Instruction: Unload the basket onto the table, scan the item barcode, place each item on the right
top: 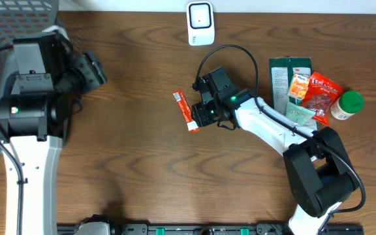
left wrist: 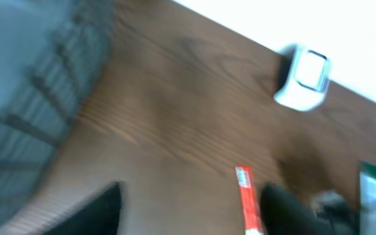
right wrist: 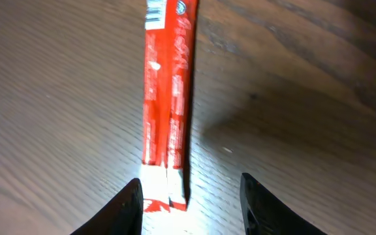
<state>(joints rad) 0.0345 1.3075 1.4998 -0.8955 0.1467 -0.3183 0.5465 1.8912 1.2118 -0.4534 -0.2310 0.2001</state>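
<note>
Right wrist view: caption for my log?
Open jaws straddle a flat red plastic stick packet lying on the brown wooden table.

Open tabletop lies left of the red stick; a grocery pile blocks the right.

One red stick packet; one white scanner; one green box; one green-capped jar.

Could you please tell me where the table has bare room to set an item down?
Bare wood lies between the left arm and the red packet, and from the packet toward the near edge. Crowded at right: green box, snack packets, bottle, right arm.
</note>
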